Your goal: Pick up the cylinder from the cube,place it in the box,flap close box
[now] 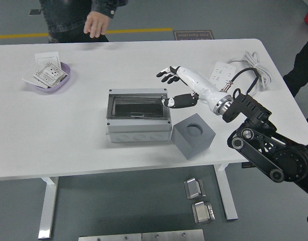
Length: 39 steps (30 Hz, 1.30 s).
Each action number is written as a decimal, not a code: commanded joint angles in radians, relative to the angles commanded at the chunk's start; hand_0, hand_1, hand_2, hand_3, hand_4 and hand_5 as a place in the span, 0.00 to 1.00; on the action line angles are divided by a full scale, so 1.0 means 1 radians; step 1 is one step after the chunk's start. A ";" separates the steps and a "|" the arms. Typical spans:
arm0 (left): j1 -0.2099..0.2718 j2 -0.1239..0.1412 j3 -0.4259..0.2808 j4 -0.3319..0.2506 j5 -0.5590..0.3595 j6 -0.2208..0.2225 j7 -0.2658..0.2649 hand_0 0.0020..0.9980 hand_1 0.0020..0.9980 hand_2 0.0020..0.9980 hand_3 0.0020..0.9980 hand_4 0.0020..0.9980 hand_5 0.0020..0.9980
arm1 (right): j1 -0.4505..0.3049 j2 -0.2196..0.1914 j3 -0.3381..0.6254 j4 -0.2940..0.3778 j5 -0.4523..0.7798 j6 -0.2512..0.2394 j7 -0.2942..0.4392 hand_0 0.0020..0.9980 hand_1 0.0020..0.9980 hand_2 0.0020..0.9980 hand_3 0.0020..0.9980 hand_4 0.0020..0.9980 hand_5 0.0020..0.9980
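Note:
A grey box [139, 120] sits mid-table with its dark see-through flap lying flat and closed over the top. Beside its right end stands a grey cube [194, 135] showing an empty round hole; the cylinder is not visible. My right hand [173, 88], white with black fingertips, hovers open above and to the right of the box, touching nothing. The left arm is out of the picture.
A purple bowl [52, 78] with white plates sits at the far left. A white power strip [225, 71] and its cable lie at the back right. A person stands beyond the far edge at top left, one hand [96, 22] raised off the table.

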 joint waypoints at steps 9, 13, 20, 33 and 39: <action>-0.002 0.007 0.001 0.000 0.002 0.002 -0.002 0.69 0.68 0.60 0.72 0.72 0.40 | -0.134 0.015 0.197 0.065 0.062 -0.054 0.069 0.68 0.63 0.67 0.75 0.92 0.38; 0.001 0.012 0.005 0.000 -0.005 0.004 -0.003 0.69 0.68 0.60 0.72 0.72 0.40 | -0.207 0.023 0.260 0.056 0.163 -0.074 0.139 0.68 0.63 0.67 0.74 0.93 0.40; 0.006 0.014 0.015 0.000 -0.032 0.009 -0.006 0.69 0.68 0.60 0.72 0.72 0.40 | -0.300 0.047 0.317 0.018 0.354 -0.049 0.222 0.68 0.62 0.65 0.71 0.95 0.47; -0.005 0.019 0.044 0.000 -0.098 0.022 -0.011 0.69 0.68 0.61 0.72 0.72 0.40 | -0.349 0.078 0.380 -0.013 0.605 -0.003 0.253 0.72 0.66 0.68 0.73 0.99 0.61; -0.007 0.021 0.048 0.000 -0.111 0.025 -0.012 0.69 0.68 0.61 0.72 0.72 0.41 | -0.359 0.089 0.391 -0.009 0.616 0.005 0.255 0.72 0.66 0.68 0.74 1.00 0.61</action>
